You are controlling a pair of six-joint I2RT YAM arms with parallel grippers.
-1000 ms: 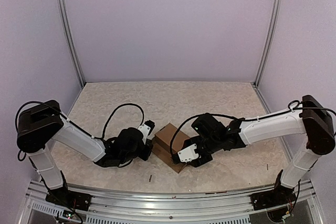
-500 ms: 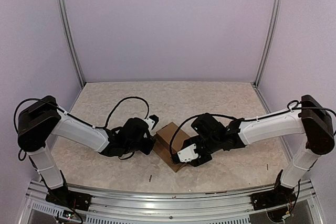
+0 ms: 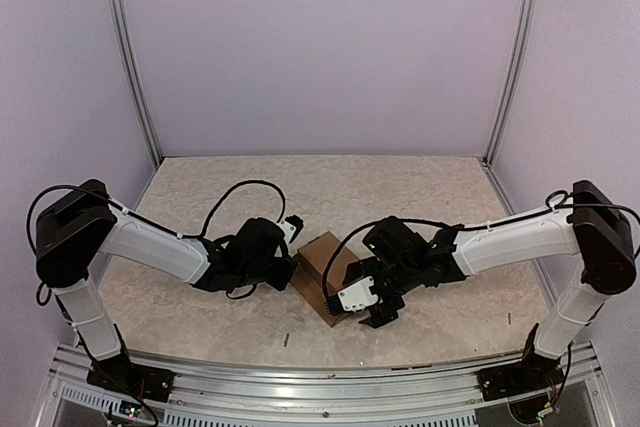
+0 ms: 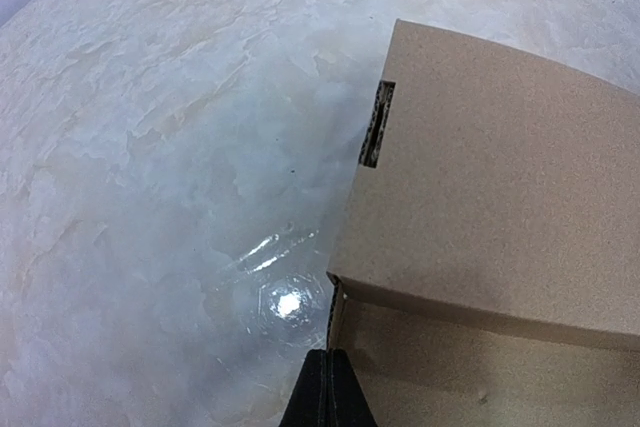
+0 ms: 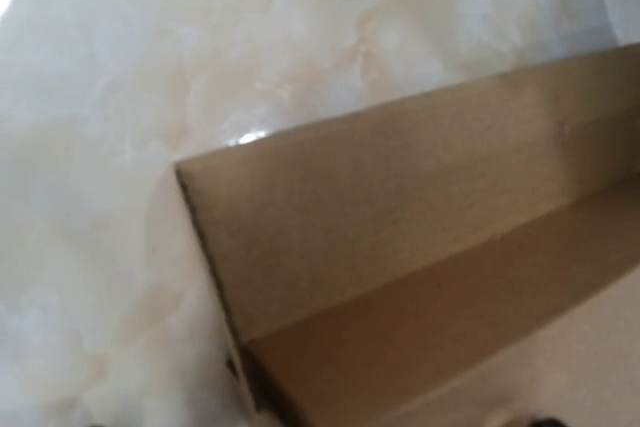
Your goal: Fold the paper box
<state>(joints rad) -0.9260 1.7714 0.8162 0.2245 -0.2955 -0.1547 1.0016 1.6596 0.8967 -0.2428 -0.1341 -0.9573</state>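
Top external: your right gripper (image 3: 360,309) has just let go. Its jaws now look spread wide, one finger swung off past the near corner of the paper box (image 3: 322,269), where a second ago they sat narrower over that corner. The left gripper (image 3: 291,263) has pushed in from its side, pinched fully shut and holding nothing, its tip against the box wall. The box has turned a little on the table (image 3: 400,197) and sits between the two tools, lid not yet down.

My read: the lid is not closed yet, the right side is released, and the fold is not done yet.

In the left wrist view the box is just ahead and right of the shut tips, with a slot (image 4: 377,124) open in the lid edge. You cannot tell whether a tab is seated there. The right wrist view is blurred, shows no fingers, and cuts the box off at the frame edge. The far side of the box is hidden.
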